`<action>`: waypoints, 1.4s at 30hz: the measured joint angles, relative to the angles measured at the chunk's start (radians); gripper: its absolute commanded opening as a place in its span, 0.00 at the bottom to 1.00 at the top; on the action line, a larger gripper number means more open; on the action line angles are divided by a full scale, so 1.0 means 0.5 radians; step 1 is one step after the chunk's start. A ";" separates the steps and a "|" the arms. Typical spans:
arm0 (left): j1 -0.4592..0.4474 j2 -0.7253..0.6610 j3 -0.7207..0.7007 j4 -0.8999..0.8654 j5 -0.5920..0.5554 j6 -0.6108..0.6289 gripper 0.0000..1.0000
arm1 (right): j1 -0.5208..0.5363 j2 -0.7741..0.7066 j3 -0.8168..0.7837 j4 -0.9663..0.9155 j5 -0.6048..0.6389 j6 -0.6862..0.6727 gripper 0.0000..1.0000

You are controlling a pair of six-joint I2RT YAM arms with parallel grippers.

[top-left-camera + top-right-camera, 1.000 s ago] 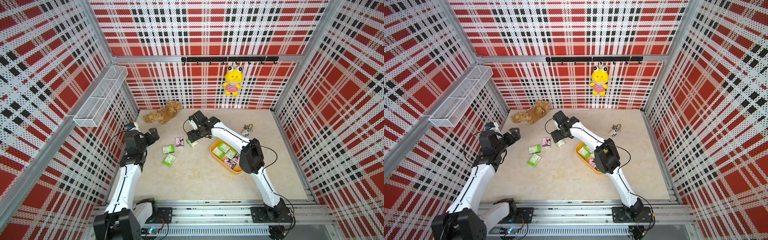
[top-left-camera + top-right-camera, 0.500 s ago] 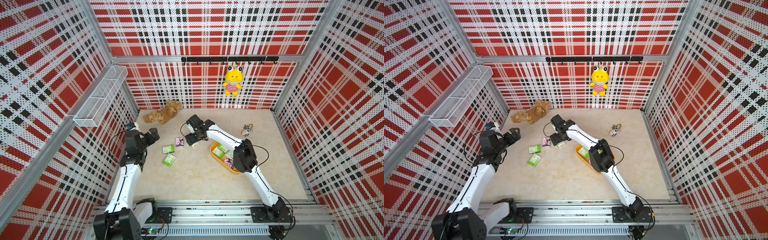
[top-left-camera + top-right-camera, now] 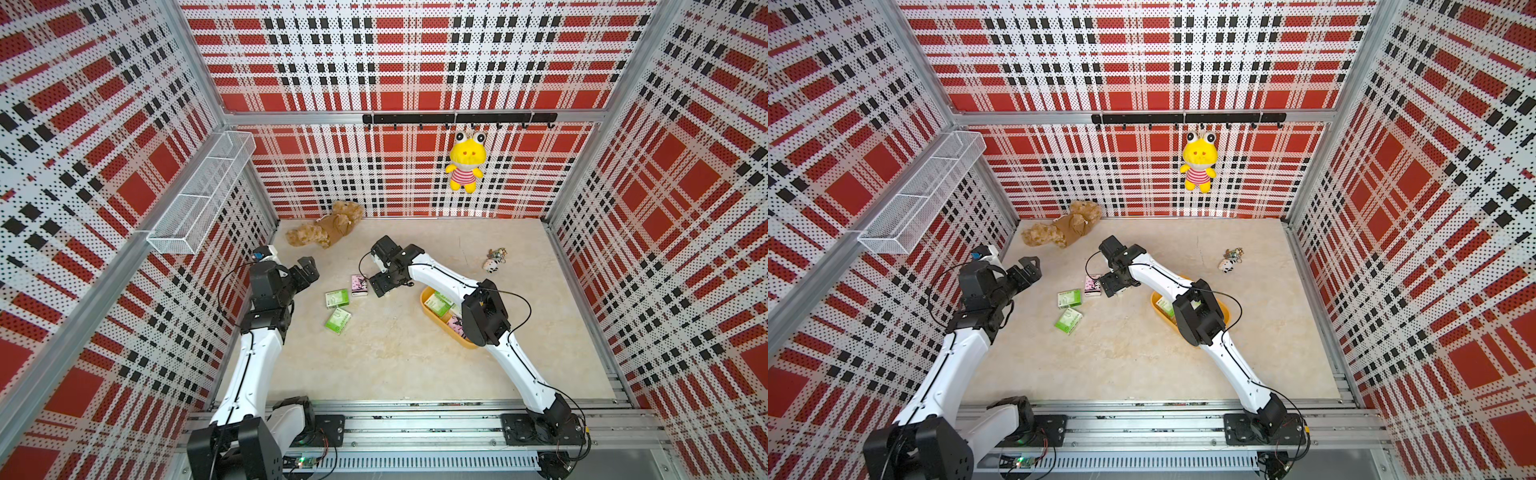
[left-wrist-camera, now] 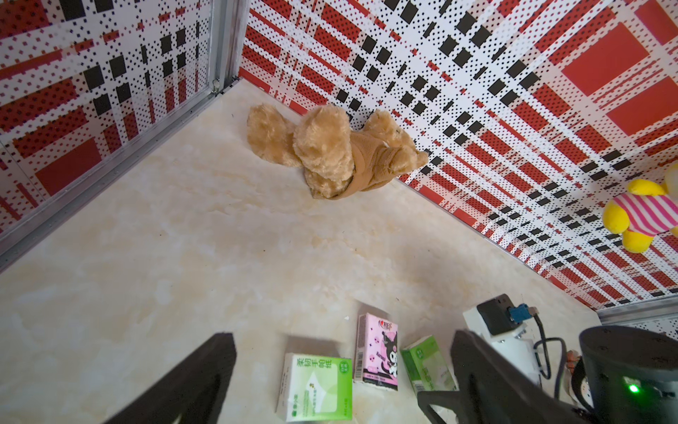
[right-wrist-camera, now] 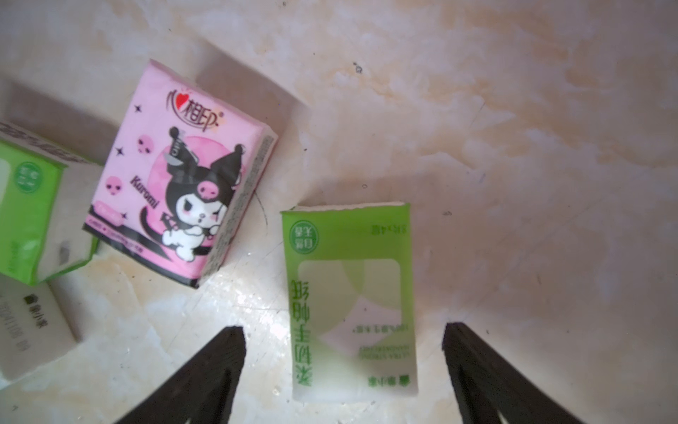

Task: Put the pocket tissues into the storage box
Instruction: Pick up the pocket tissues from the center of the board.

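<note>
Right gripper (image 5: 342,328) stands released astride a green tissue packet (image 5: 352,279) on the desk (image 5: 513,147); packet's long axis runs parallel to the fingers (image 5: 205,370), sides untouched.

Both top views are bright and evenly lit; wide-angle distortion stretches the red plaid perforated wall panels (image 3: 104,124) toward the edges. In my right wrist view, glare spots mark the glossy cream marble-pattern floor (image 5: 253,304), and the pink rectangular tissue packet (image 5: 176,176) casts a soft shadow (focus is mildly soft throughout). My left wrist view blurs the gripper fingers.
</note>
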 measured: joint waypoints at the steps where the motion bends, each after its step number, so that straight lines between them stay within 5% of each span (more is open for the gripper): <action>1: 0.001 0.000 -0.001 0.000 0.000 0.000 0.99 | 0.000 0.005 0.000 -0.001 0.001 -0.002 0.90; 20: 0.013 0.000 -0.019 -0.001 0.006 0.008 0.99 | 0.002 0.051 0.022 -0.005 0.021 -0.011 0.60; 42: 0.022 -0.008 -0.030 0.000 0.020 0.007 0.99 | 0.002 -0.097 -0.084 0.059 0.030 -0.030 0.49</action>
